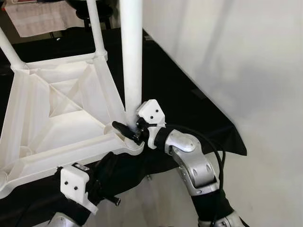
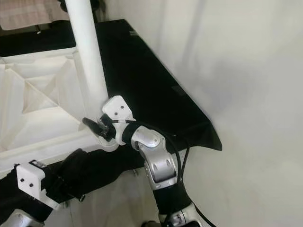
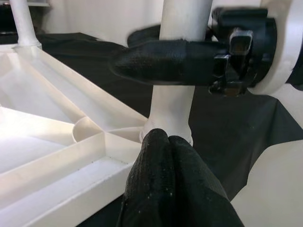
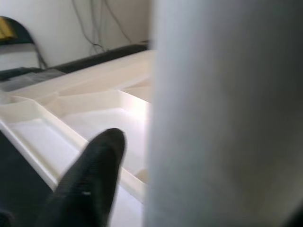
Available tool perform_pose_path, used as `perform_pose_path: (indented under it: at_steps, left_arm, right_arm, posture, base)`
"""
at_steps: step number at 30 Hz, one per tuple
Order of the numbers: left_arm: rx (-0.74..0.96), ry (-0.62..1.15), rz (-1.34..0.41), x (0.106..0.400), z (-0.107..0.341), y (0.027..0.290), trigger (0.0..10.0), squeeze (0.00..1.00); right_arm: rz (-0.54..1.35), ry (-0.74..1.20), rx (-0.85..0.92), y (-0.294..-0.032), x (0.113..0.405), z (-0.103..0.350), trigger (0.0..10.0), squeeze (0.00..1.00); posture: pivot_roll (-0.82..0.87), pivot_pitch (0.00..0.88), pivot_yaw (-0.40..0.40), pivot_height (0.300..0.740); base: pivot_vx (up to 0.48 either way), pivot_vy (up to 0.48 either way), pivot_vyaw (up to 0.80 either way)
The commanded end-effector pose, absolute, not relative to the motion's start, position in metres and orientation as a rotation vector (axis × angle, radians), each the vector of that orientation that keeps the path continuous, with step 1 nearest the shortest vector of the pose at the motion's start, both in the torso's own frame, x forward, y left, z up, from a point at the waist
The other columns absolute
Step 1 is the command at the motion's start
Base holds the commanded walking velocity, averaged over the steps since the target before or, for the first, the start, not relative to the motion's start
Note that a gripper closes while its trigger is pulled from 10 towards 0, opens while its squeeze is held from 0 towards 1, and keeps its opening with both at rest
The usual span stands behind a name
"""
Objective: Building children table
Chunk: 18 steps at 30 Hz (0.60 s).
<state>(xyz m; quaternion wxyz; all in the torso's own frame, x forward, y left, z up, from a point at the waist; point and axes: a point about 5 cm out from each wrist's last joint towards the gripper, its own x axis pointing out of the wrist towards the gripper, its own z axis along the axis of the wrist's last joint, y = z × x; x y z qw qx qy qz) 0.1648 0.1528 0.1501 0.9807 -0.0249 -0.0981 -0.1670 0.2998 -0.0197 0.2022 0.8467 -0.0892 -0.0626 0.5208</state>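
The white plastic table top (image 1: 52,104) lies upside down on a black cloth, ribbed underside up. A thick white leg (image 1: 131,56) stands upright in its near right corner socket. My right gripper (image 1: 124,125) is open around the base of that leg, with one finger (image 3: 165,61) across the front and the other behind. My left gripper (image 3: 165,142) is shut with nothing in it, its tips pressed together at the table top's near edge just below that leg's socket. Two thinner legs (image 1: 97,28) (image 1: 9,49) stand at the far corners.
The black cloth (image 1: 189,94) covers the work surface and ends in a corner at the front right (image 1: 239,146). Pale floor or wall (image 1: 251,61) lies to the right. A light mat (image 1: 38,16) lies at the back left.
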Motion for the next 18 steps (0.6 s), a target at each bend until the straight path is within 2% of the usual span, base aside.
perform_pose_path:
  at_steps: [1, 3, 4, 8, 9, 15, 16, 18]
  left_arm:
    - [-0.055, -0.162, -0.346, 0.163, 0.144, 0.152, 10.0, 0.00]
    - [-0.055, -0.162, -0.346, 0.163, 0.144, 0.152, 10.0, 0.00]
    - [-0.057, -0.162, -0.347, 0.163, 0.144, 0.151, 10.0, 0.00]
    - [-0.059, -0.164, -0.348, 0.162, 0.145, 0.150, 10.0, 0.00]
    - [-0.059, -0.164, -0.347, 0.162, 0.145, 0.150, 10.0, 0.00]
    - [-0.062, -0.162, -0.347, 0.159, 0.146, 0.148, 10.0, 0.00]
    - [-0.062, -0.161, -0.348, 0.158, 0.146, 0.148, 10.0, 0.00]
    - [-0.062, -0.161, -0.348, 0.158, 0.146, 0.148, 10.0, 0.00]
  right_arm:
    - [1.338, -0.171, -0.195, -0.014, 0.298, 0.207, 10.0, 1.00]
    - [1.338, -0.171, -0.195, -0.014, 0.298, 0.207, 10.0, 1.00]
    - [1.469, -0.169, -0.207, -0.016, 0.301, 0.208, 10.0, 1.00]
    - [1.619, -0.144, -0.217, -0.021, 0.306, 0.208, 10.0, 1.00]
    - [1.652, -0.121, -0.223, -0.023, 0.311, 0.208, 10.0, 0.00]
    - [1.700, -0.044, -0.245, -0.023, 0.330, 0.209, 10.0, 0.00]
    - [1.729, -0.017, -0.250, -0.023, 0.335, 0.210, 0.0, 0.00]
    - [1.729, -0.017, -0.250, -0.023, 0.335, 0.210, 0.0, 0.00]
  posture:
    - [-0.09, 0.145, -0.067, 0.740]
    - [-0.09, 0.145, -0.067, 0.740]
    - [-0.09, 0.146, -0.069, 0.740]
    - [-0.09, 0.149, -0.068, 0.740]
    - [-0.08, 0.150, -0.071, 0.740]
    - [-0.07, 0.161, -0.073, 0.740]
    - [-0.07, 0.162, -0.071, 0.740]
    - [-0.07, 0.162, -0.071, 0.740]
  base:
    - [0.000, 0.000, 0.00]
    - [0.000, 0.000, 0.00]
    - [0.000, 0.000, 0.00]
    - [0.000, 0.000, 0.00]
    - [0.000, 0.000, 0.00]
    - [0.000, 0.000, 0.00]
    - [0.000, 0.000, 0.00]
    - [0.000, 0.000, 0.00]
